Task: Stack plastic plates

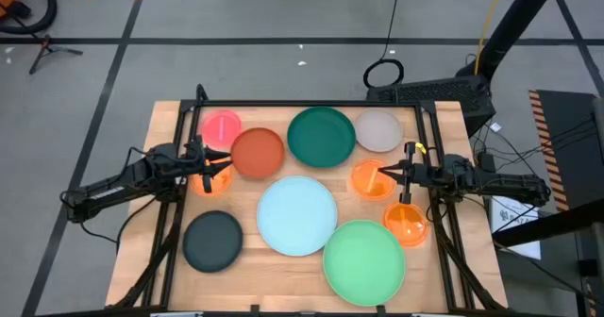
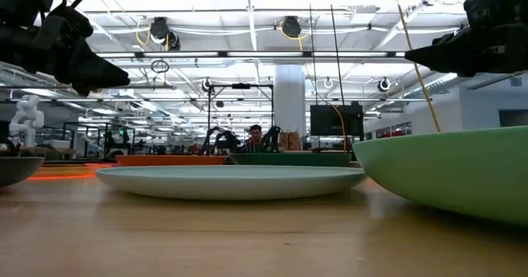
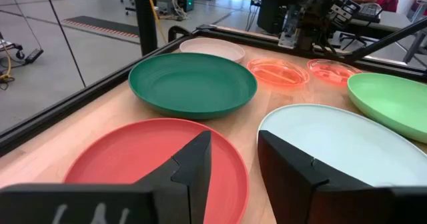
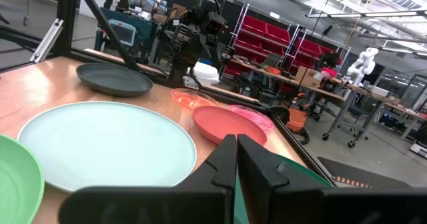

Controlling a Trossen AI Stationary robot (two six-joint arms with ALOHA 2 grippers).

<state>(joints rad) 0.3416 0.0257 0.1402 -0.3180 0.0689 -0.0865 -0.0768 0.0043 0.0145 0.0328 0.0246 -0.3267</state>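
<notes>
Plates lie singly on the table: light blue (image 1: 297, 215), light green (image 1: 364, 260), dark green (image 1: 322, 136), black (image 1: 212, 241), red-brown (image 1: 257, 153), grey-white (image 1: 378, 129), pink (image 1: 223, 126) and three small orange ones (image 1: 371, 178), (image 1: 406, 223), (image 1: 209, 180). My left gripper (image 1: 223, 159) hangs open above the red-brown plate's (image 3: 153, 157) left rim, by the left orange plate. My right gripper (image 1: 382, 171) is shut, raised over the orange plate between the grey-white and light green plates. In the low view both grippers (image 2: 124, 81), (image 2: 408, 56) are well above the plates.
A black frame rail (image 1: 311, 104) runs along the table's far edge, with rails down both sides. Bare wood (image 1: 264, 279) shows near the front edge between the black and light green plates. Beyond the table are a workshop and a seated person (image 2: 256, 134).
</notes>
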